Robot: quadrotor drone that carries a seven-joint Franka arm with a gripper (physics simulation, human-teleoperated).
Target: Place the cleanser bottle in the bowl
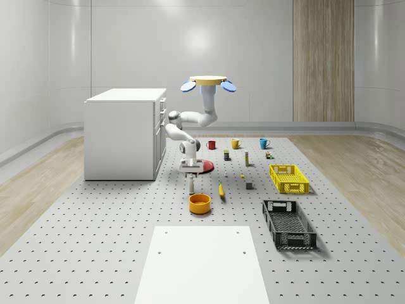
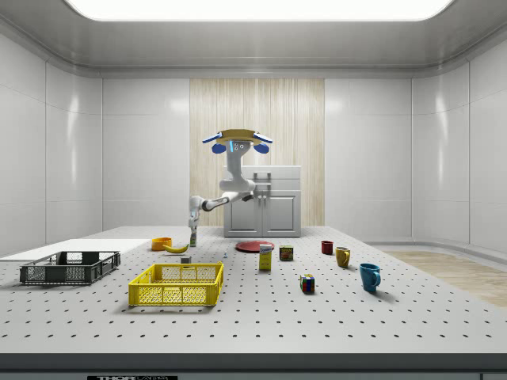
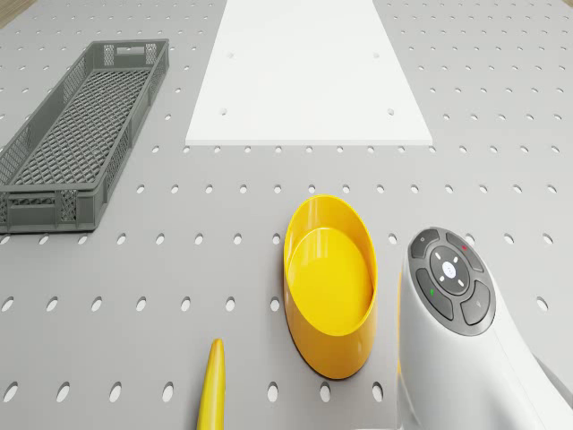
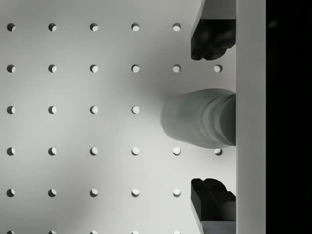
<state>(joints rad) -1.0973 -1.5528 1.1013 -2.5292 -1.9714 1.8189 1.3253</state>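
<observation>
Gripper (image 4: 213, 119) fingers (image 4: 209, 39) stood apart in my wrist view, one on each side of the pale cleanser bottle (image 4: 200, 118) without touching it, so I read the jaws as open around the bottle. From the whole-scene camera I saw the gripper (image 1: 190, 173) pointing straight down with the bottle (image 1: 192, 184) upright on the perforated table (image 1: 95, 240) directly beneath it. Just in front of the gripper, toward that camera, sat the orange-yellow bowl (image 1: 199, 203), close to the bottle but not touching it, and holding nothing that I could see in the drone view (image 3: 329, 282). A banana (image 1: 221, 190) lay beside the bowl, and a red plate (image 1: 206, 166) lay just behind the gripper. Farther out to the whole-scene view's right I had a yellow crate (image 1: 288, 178) and a black crate (image 1: 289, 224). The drone (image 1: 208, 83) hovered in the air above and behind the gripper, beside the white cabinet (image 1: 123, 133), with the arm (image 1: 183, 130) bent down from it.
</observation>
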